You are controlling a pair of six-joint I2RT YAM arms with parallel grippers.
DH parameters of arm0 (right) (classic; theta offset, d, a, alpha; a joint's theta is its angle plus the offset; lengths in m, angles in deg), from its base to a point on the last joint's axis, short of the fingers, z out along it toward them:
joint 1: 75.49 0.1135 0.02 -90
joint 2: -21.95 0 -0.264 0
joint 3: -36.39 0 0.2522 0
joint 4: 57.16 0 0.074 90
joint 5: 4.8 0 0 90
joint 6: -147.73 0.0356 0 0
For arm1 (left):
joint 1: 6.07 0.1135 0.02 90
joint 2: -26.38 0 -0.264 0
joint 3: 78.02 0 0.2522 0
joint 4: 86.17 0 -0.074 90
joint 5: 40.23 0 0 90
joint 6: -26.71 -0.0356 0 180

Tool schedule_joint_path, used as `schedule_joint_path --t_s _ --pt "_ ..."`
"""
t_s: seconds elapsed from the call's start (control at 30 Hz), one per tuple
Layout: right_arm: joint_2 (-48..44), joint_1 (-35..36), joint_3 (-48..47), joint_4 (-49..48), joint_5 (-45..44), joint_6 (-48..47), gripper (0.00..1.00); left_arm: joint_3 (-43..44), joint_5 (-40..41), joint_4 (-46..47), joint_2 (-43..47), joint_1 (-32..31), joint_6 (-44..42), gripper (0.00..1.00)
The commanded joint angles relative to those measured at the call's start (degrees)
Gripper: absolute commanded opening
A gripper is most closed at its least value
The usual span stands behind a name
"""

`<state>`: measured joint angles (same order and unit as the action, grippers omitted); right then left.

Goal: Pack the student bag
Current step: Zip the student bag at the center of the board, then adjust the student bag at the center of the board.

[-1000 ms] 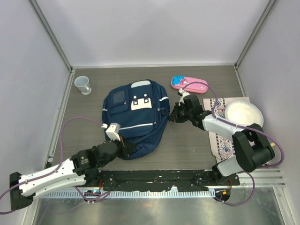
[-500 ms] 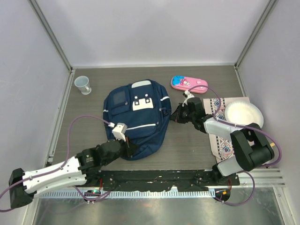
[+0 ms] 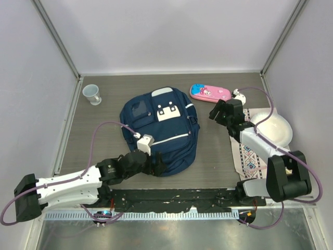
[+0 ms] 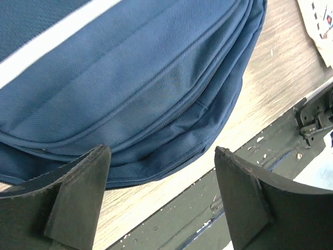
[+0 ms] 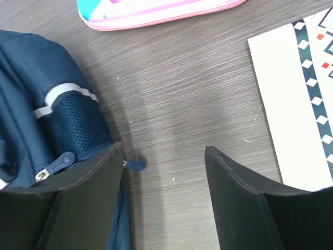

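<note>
The student bag (image 3: 161, 130) is a navy backpack with white stripes, lying flat in the middle of the table. My left gripper (image 3: 157, 167) is at the bag's near edge, open; in the left wrist view the bag's zipped bottom seam (image 4: 156, 104) lies just beyond the gripper (image 4: 161, 152), nothing pinched. My right gripper (image 3: 214, 112) stands open just right of the bag, apart from it. In the right wrist view the gripper (image 5: 162, 151) is over bare table, with the bag's mesh side pocket (image 5: 78, 122) and a blue zipper pull (image 5: 136, 164) by the left finger.
A pink pencil case (image 3: 209, 92) lies behind the right gripper. A patterned mat (image 3: 248, 156) with a white bowl (image 3: 271, 129) on it sits at the right. A small cup (image 3: 92, 94) stands at the back left. The metal base rail (image 4: 250, 172) runs along the near table edge.
Both grippers were shut on the bag's edges and have let go, now open. The bag has shifted right. The right arm has drawn back to the right, away from the bag.
</note>
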<state>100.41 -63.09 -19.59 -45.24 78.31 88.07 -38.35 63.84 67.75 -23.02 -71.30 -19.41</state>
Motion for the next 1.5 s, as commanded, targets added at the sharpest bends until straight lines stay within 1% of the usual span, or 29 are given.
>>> schedule_joint_path --t_s 0.0,0.03,0.1,0.13,0.2,0.23,0.33,0.4,0.5,0.57,0.63,0.7,0.73,0.83,0.93,0.97,1.0,1.03,1.07,1.1,1.13,1.17,1.2,1.27,1.3,1.37,1.4,1.47 --pt "-7.69 0.60 -0.07 3.25 -4.71 1.11 0.70 3.97 7.88 -3.32 4.83 0.02 -1.60 0.87" --pt "-8.49 0.60 0.38 3.34 -3.57 1.38 0.71 3.80 9.21 -3.85 6.41 0.02 -1.60 0.92" --pt "-10.07 0.60 1.60 3.34 -0.24 1.73 0.72 3.36 12.28 -4.56 9.14 0.02 -1.51 0.98" --pt "-10.16 0.60 1.87 3.17 1.26 2.51 0.72 2.75 13.17 -4.82 12.20 0.02 -1.43 1.00" --pt "-9.38 0.60 2.83 2.64 8.53 3.92 0.72 2.04 15.54 -5.78 14.94 0.10 -1.34 1.00" --pt "-8.85 0.60 3.45 0.03 10.91 5.67 0.72 1.69 16.08 -6.31 17.04 0.11 -1.08 1.00" --pt "-6.04 0.60 7.58 -7.62 18.92 11.28 0.72 1.16 17.40 -9.73 19.60 0.11 -0.20 1.00" --pt "-2.80 0.52 10.82 -14.37 23.65 13.50 0.72 0.98 17.31 -10.79 19.79 0.11 0.50 1.00" --pt "0.46 0.95 13.81 -20.36 27.09 16.93 0.70 0.64 16.87 -11.85 19.09 0.11 2.26 0.99" --pt "3.01 1.57 15.23 -22.75 28.77 18.77 0.59 0.28 16.79 -11.68 18.30 0.11 3.49 1.00" --pt "4.77 2.01 18.04 -27.49 31.14 20.27 0.49 -0.25 16.87 -11.33 17.59 0.19 4.02 1.00" --pt "5.13 2.80 21.45 -32.05 32.03 22.29 0.36 -0.60 17.57 -11.33 16.54 0.11 4.90 1.00" --pt "5.04 3.15 22.34 -32.69 31.77 22.82 0.28 -0.60 17.84 -11.07 16.10 0.11 5.08 1.00" --pt "3.20 6.48 25.16 -33.40 29.85 23.18 0.12 -0.60 18.98 -10.88 14.61 0.11 5.95 1.00" --pt "-0.66 14.20 26.22 -30.33 25.90 22.65 0.09 -0.16 19.95 -10.62 13.37 0.11 6.22 1.00" --pt "-2.76 16.58 26.22 -29.28 22.66 22.39 0.09 0.10 20.21 -10.54 12.94 0.11 6.31 1.00" --pt "-3.74 21.91 26.05 -27.44 21.06 22.21 0.10 0.19 20.65 -10.36 12.67 0.11 6.22 1.00" --pt "-4.79 23.79 25.87 -25.85 19.05 21.69 0.10 0.28 20.91 -10.45 12.50 0.11 6.31 1.00" --pt "-6.37 25.20 25.61 -23.05 13.72 21.51 0.10 0.63 21.18 -10.53 12.41 0.11 6.31 1.00" --pt "-9.69 25.65 25.95 -17.20 10.62 21.86 0.16 0.81 21.44 -10.88 12.41 0.11 6.31 0.99" --pt "-12.16 25.57 26.65 -15.22 8.15 22.99 0.20 0.98 21.53 -11.15 12.58 0.11 6.31 0.99" --pt "-14.62 25.39 27.79 -10.68 1.08 23.26 0.25 0.98 21.44 -11.41 12.76 0.11 6.31 1.00" --pt "-19.95 25.39 28.15 -8.72 -1.34 23.44 0.39 1.07 21.44 -11.85 13.02 0.11 6.39 1.00" --pt "-24.73 24.78 27.98 -5.38 -6.08 22.83 0.51 0.55 21.36 -12.20 14.25 0.19 6.83 1.00" --pt "-28.67 24.43 27.54 -4.58 -7.07 22.13 0.60 0.37 21.35 -12.47 14.69 0.19 6.92 1.00" --pt "-30.63 22.50 24.83 -3.35 -8.92 19.42 0.66 -0.42 21.09 -12.64 16.44 0.19 7.19 0.99" --pt "-30.21 21.71 23.68 -3.25 -9.19 18.53 0.70 -0.60 21.00 -12.73 17.06 0.19 7.45 1.00" --pt "-27.15 17.93 19.66 -4.04 -7.62 15.90 0.71 -1.30 20.48 -12.56 18.99 0.19 7.63 1.00"
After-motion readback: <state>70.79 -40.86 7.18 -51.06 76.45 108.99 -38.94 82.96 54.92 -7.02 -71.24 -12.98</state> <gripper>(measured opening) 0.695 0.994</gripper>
